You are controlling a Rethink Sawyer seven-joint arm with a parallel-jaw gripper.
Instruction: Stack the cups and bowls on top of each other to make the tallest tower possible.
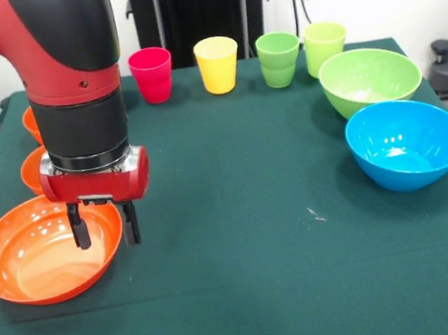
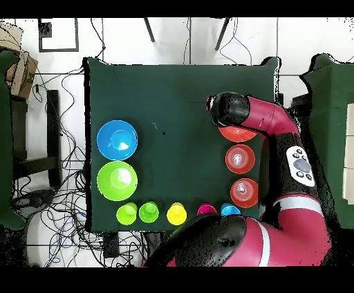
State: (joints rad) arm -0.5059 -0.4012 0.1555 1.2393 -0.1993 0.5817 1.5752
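My gripper (image 1: 108,240) hangs open just in front of the wide orange bowl (image 1: 35,255), both fingers outside it. I cannot tell whether it touches the rim. In the overhead view the arm covers most of that bowl (image 2: 238,135). Two small orange bowls (image 2: 240,158) (image 2: 244,192) stand apart in a row behind it. Along the far edge stand a pink cup (image 1: 151,75), a yellow cup (image 1: 217,64) and two green cups (image 1: 279,59) (image 1: 324,45). A sky blue cup (image 2: 230,210) shows only from overhead. On the right sit the lime bowl (image 1: 369,80) and the blue bowl (image 1: 406,143), each alone.
A dark green cloth (image 1: 243,240) covers the table. The arm's thick wrist (image 1: 81,113) stands over the left side and hides parts of the small orange bowls in the front view. Chairs and cables surround the table.
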